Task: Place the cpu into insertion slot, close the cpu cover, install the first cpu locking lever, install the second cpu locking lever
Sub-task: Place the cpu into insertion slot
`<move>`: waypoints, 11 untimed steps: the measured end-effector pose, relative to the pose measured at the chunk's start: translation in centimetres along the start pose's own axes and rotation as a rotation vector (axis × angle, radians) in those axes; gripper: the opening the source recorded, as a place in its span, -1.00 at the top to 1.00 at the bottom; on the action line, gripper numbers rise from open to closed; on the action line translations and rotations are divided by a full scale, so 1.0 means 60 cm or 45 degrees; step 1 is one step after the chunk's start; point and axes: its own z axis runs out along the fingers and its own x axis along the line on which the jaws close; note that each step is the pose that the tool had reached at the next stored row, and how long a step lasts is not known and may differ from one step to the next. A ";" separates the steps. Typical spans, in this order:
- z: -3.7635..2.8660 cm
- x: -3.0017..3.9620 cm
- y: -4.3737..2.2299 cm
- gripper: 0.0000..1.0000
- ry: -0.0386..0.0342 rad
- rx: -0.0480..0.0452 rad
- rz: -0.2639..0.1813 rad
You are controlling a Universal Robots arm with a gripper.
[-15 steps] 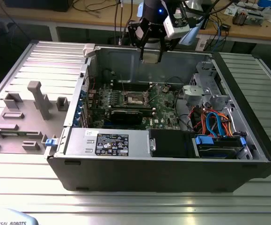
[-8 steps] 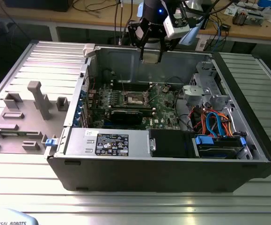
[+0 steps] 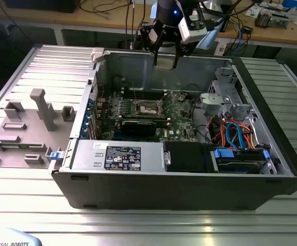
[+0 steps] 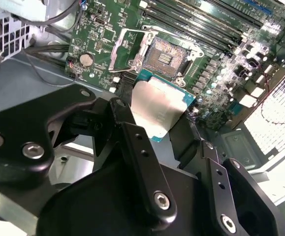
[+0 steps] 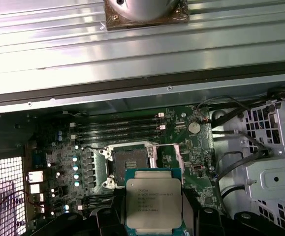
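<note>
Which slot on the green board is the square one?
The insertion slot, with a dark middle and a shiny metal rim, empty. The memory slots beside it are long and thin. The gripper holds the cpu.

Electronics lab, cabled workbench (image 3: 45, 18), open computer case (image 3: 158, 192)

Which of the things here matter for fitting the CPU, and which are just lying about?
Job: cpu, held in the gripper; insertion slot; cpu cover, open.
Lying about: memory slots; power supply; drive cables; grey blocks outside the case.
</note>
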 end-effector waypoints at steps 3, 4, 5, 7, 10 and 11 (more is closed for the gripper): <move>0.001 0.000 0.000 -0.08 -0.0044 -0.001 0.048; 0.001 0.000 0.000 -0.08 -0.0049 -0.001 0.055; 0.001 0.000 0.000 -0.08 -0.0056 -0.001 0.063; 0.001 0.000 0.000 -0.08 -0.0064 -0.002 0.071; 0.001 0.000 0.000 -0.08 -0.0064 -0.002 0.072; 0.001 0.000 0.000 -0.08 -0.0065 -0.002 0.072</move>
